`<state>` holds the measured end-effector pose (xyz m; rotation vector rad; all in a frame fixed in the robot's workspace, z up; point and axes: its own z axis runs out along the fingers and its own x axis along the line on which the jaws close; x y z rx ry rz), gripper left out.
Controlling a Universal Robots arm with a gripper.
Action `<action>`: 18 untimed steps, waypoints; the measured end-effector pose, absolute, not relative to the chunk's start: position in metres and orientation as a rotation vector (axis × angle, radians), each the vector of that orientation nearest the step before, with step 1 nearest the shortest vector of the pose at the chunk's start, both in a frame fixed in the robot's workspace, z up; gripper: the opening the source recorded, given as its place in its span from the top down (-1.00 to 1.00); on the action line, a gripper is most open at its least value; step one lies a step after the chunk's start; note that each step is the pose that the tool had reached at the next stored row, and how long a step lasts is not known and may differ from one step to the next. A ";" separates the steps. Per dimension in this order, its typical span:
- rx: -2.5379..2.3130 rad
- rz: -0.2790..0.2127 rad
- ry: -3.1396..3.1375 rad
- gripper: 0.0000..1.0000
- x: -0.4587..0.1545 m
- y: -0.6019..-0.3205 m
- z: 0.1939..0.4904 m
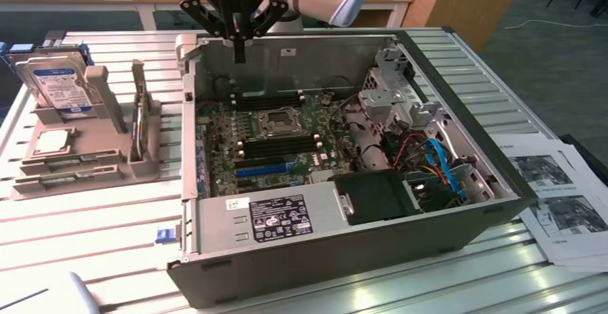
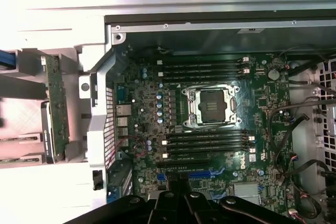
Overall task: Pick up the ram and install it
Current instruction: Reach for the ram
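Claw [image 1: 236, 43] is clenched shut with nothing pinched in it, fingers pressed into one point aimed straight down. It hangs over the back edge of the open PC case [image 1: 361, 228], above the motherboard [image 1: 285, 150] and not touching anything.

So the ram [image 1: 142, 125] isn't picked up yet. It sits outside the case, toward the exterior view's left, standing on its long edge in a slot of the grey holder [image 1: 76, 168]. My guess is it's parked upright like that so the top edge sticks out free and a narrow pinch can get it from above. The hard drive [image 1: 59, 86] leans in the same holder, farther out from the case.

The case lies on its side on the table [image 1: 85, 214] with the panel off, which puts the board facing up. That leaves the black memory slots [image 2: 205, 145] on both sides of the CPU socket [image 2: 212, 107] open to a straight-down push. The slots look empty from the wrist view.
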<state>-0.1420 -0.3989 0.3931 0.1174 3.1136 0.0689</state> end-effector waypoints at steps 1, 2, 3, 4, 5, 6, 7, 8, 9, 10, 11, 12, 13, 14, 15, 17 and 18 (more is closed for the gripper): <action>0.117 0.069 3.114 0.80 -0.144 -0.399 0.393; 0.117 0.069 3.114 0.80 -0.146 -0.399 0.393; 0.117 0.069 3.114 0.80 -0.148 -0.399 0.393; 0.118 0.069 3.114 0.80 -0.150 -0.399 0.393; 0.118 0.069 3.114 0.80 -0.153 -0.399 0.393; 0.118 0.069 3.114 0.80 -0.155 -0.399 0.393; 0.119 0.069 3.114 0.80 -0.157 -0.399 0.393; 0.119 0.069 3.114 0.80 -0.160 -0.399 0.393; 0.120 0.069 3.113 0.80 -0.163 -0.399 0.393; 0.120 0.069 3.114 0.80 -0.166 -0.399 0.393; 0.120 0.069 3.114 0.80 -0.168 -0.399 0.393; 0.120 0.069 3.114 0.80 -0.171 -0.399 0.393; 0.121 0.069 3.114 0.80 -0.174 -0.399 0.392; 0.121 0.069 3.114 0.80 -0.177 -0.399 0.392; 0.122 0.069 3.114 0.80 -0.180 -0.399 0.392; 0.122 0.069 3.115 0.80 -0.184 -0.399 0.392; 0.122 0.069 3.116 0.80 -0.186 -0.399 0.392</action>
